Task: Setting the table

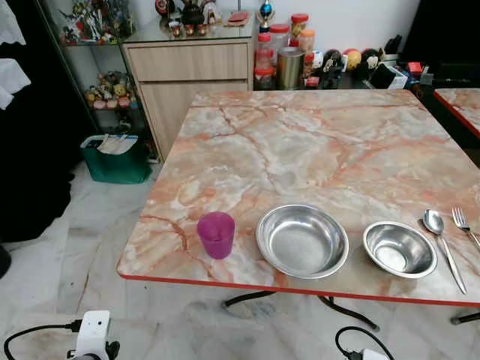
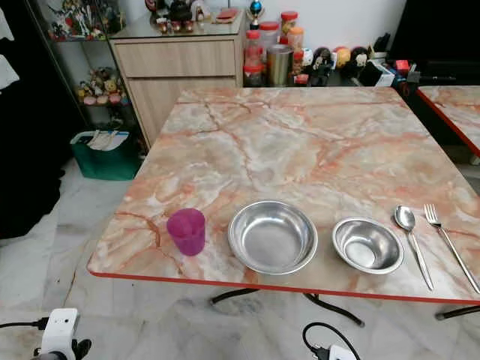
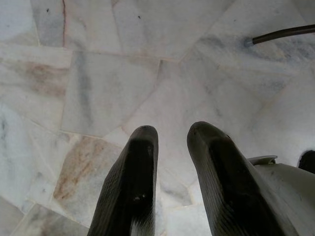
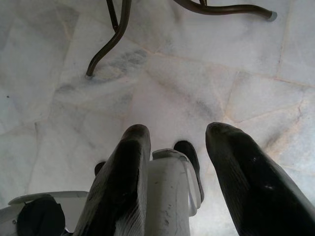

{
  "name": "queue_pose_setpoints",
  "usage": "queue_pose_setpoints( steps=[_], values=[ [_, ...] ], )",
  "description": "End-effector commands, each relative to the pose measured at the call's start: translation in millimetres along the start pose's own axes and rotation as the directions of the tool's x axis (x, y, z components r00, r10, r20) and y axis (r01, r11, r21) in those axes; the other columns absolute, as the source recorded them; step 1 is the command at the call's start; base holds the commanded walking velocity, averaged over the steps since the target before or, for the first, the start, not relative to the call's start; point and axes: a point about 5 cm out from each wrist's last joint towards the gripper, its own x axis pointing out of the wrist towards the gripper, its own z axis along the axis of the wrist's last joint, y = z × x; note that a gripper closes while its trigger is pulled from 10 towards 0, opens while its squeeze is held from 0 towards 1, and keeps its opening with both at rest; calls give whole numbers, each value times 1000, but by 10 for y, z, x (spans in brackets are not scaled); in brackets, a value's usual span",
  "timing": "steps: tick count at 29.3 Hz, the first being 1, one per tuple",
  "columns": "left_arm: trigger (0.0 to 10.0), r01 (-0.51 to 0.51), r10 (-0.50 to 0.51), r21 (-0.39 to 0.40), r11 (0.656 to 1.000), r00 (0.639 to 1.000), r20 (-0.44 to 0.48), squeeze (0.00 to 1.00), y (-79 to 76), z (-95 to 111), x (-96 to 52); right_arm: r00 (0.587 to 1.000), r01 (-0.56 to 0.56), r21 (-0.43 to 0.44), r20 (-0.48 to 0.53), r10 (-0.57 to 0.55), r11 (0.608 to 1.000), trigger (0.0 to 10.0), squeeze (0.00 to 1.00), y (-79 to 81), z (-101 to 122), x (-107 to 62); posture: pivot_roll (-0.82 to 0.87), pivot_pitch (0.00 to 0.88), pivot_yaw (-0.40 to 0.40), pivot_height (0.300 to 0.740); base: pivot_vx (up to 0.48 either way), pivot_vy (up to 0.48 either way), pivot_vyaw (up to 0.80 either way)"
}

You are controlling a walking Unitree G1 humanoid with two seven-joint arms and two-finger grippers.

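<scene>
Marble-look table [image 1: 300, 142] w/ red edge, place setting lined up along its near edge: purple cup [image 1: 216, 234] at the robot's left, upright; next a large steel bowl [image 1: 302, 240], then a smaller steel bowl [image 1: 400, 248], then spoon [image 1: 442, 244] & fork [image 1: 465, 225] lying side by side nearest the right edge, handles toward the robot. All items apart from each other, none touching (cup & big bowl fairly near). Both bowls look empty. Behind the table: wooden cabinet [image 1: 191, 82] w/ figurines on top, red-lidded jars [image 1: 279, 45] & a metal canister [image 1: 290, 67] beside it, green bin [image 1: 116, 159] on the floor to the left. Both arms hang low, below table level. Left gripper [image 3: 170, 135] points down at pale marble floor [image 3: 113, 88], fingers spread a little, nothing between them. Right gripper [image 4: 177, 135] also aimed at the floor near the table's dark metal legs [image 4: 118, 34], fingers spread wider, holding nothing; the robot's own pale foot shows beyond them.
</scene>
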Motion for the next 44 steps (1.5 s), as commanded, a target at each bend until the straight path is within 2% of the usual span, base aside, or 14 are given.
queue_pose_setpoints(
  steps=[1,4,11,20,24,32,38,44],
  values=[
    [10000,2,-2,9,1000,1000,-11,0,17,-19,-6,1000,-16,-30,-1,16,999,10000,0,20,7,4,27,0,40,736,0,0,0],
    [10000,4,-4,12,1000,1000,-11,0,14,-19,-6,999,-34,-81,-4,34,996,10000,0,25,22,7,19,0,37,736,0,0,0],
    [10000,8,-8,12,1000,1000,-10,0,6,-4,-1,1000,-25,-117,7,26,993,10000,0,18,54,12,7,0,39,736,0,0,0],
    [10000,8,-8,10,1000,1000,-10,0,0,9,3,999,-21,-110,31,24,994,10000,0,22,86,16,3,0,40,736,0,0,0],
    [10000,11,-11,12,1000,1000,-10,0,-6,15,6,999,-35,-223,28,43,974,10000,0,30,124,23,2,0,39,736,0,0,0],
    [10000,11,-11,7,1000,1000,-9,0,-8,19,7,999,-26,-246,40,37,969,10000,0,29,143,24,3,0,36,736,0,0,0],
    [10000,16,-16,8,1000,1000,-12,0,-6,13,5,999,-18,-351,41,34,936,10000,0,31,162,26,2,0,39,736,0,0,0],
    [10000,14,-14,14,1000,1000,-13,0,-1,15,5,999,11,-370,48,7,929,10000,0,17,164,26,-2,0,44,736,0,0,0]
  ],
)
